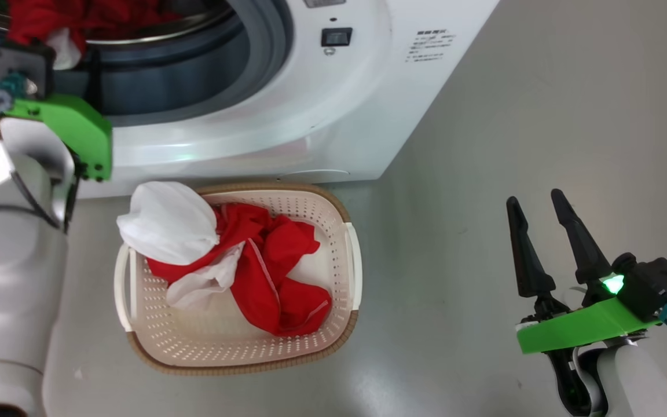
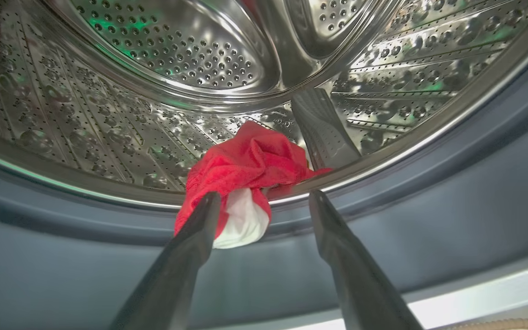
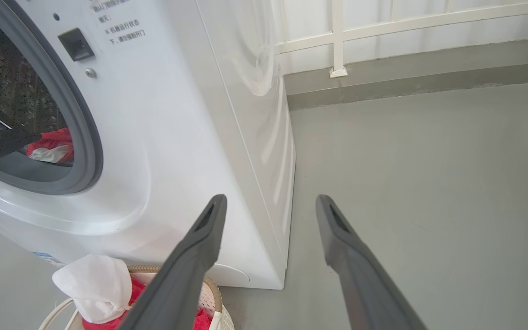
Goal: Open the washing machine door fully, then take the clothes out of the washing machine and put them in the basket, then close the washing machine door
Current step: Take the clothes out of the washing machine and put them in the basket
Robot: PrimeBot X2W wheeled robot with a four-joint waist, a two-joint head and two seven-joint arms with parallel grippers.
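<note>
- the washing machine [image 1: 287,116] is seen with its round opening uncovered, and its steel drum [image 2: 108,114] is looked into from the left wrist view.
- a red garment [image 2: 250,160] with a white part is seen at the front lip of the machine's drum, draped over the edge onto the machine's grey rubber ring [image 2: 62,238].
- the left gripper [image 2: 264,195] is held at the machine's opening, just in front of that garment. its fingers are spread wide and nothing is clamped between them. the hanging white part is partly covered by one fingertip, and whether it is touched cannot be told.
- the basket [image 1: 206,341] is set on the floor [image 1: 542,116] right in front of the machine's base. red and white clothes [image 1: 270,260] are heaped in it, with a white piece draped over the rim on the side nearest the machine.
- the right gripper [image 1: 535,197] is held off the machine's front corner, over the floor. its fingers are spread wide and nothing is held.
</note>
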